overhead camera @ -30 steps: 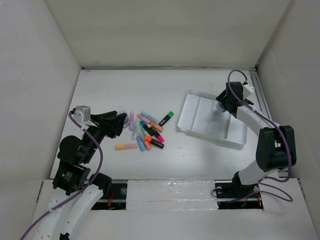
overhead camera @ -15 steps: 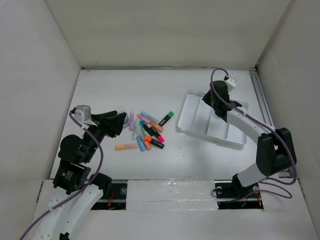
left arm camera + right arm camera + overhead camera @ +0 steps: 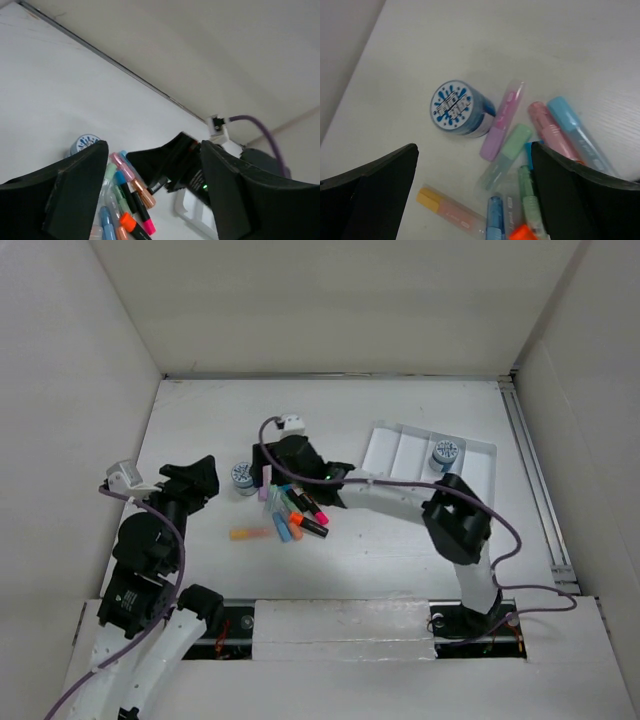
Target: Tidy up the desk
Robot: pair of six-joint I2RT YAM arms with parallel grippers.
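On the white desk lies a heap of coloured markers. My right gripper hangs open just above them, reaching in from the right. In the right wrist view its jaws stand wide apart and empty over a purple marker and a green marker. A blue tub stands just left of the heap, also seen from the right wrist. My left gripper is open and empty, a little left of that tub.
A white compartmented tray sits at the back right with a second blue tub in it. A yellow-orange marker lies apart at the heap's near left. White walls close in the desk.
The right arm swung from the tray across to the marker heap and opened wide. A tub now sits in the tray. The left gripper opened and drew back from the tub.
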